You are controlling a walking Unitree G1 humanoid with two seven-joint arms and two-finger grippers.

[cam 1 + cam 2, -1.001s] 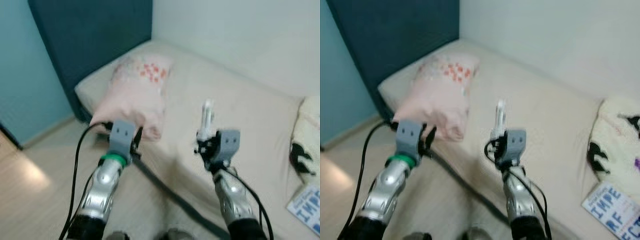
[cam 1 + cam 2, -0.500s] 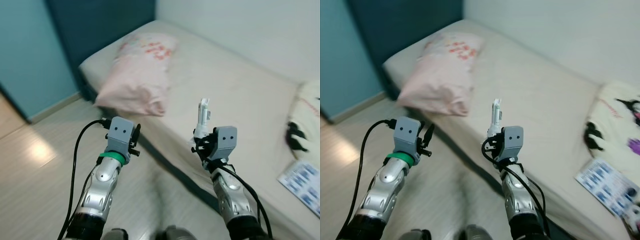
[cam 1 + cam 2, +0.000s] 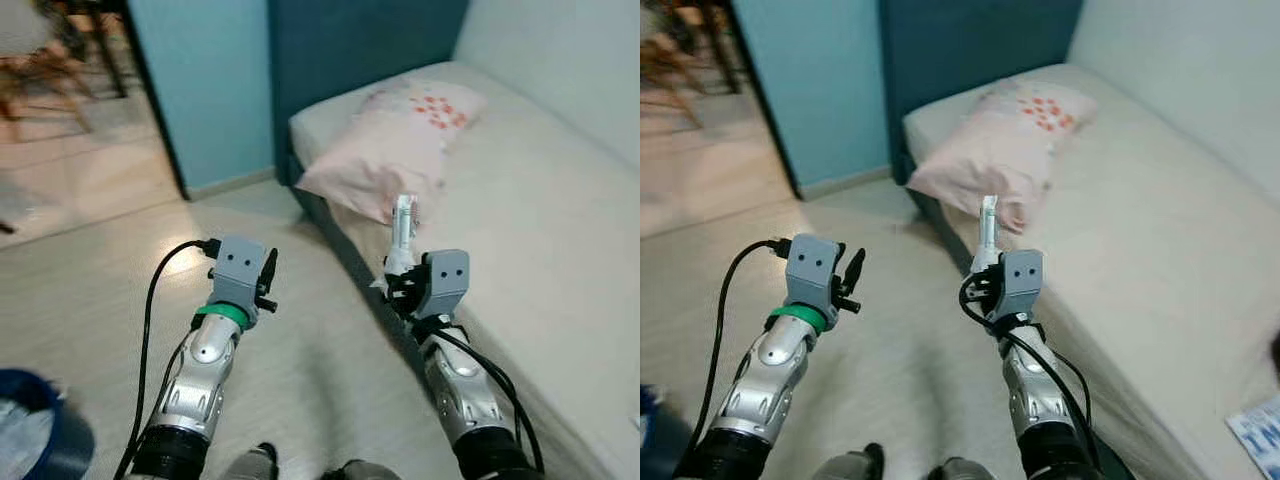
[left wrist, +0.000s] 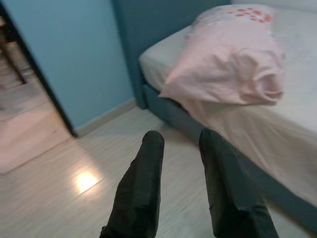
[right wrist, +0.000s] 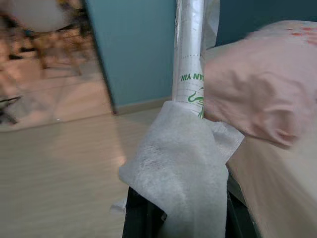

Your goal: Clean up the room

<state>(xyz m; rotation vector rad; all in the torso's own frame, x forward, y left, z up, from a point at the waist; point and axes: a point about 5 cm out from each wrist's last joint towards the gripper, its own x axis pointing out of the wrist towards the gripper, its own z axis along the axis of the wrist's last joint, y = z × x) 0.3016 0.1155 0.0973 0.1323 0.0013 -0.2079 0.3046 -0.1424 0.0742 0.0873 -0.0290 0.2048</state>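
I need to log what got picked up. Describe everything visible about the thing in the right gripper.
The right gripper is shut on a slim white tube, held upright above its fingers. The tube looks like glossy plastic, with green print and a green drawing low on its side. A crumpled white tissue is clamped along with it, wrapped around the tube's lower end and hanging over the fingers. It is held in the air beside the bed, in front of the pink pillow.

White tube (image 5: 190, 54) upright, crumpled white tissue (image 5: 183, 168) at base, clamped in right pincer (image 3: 400, 283).
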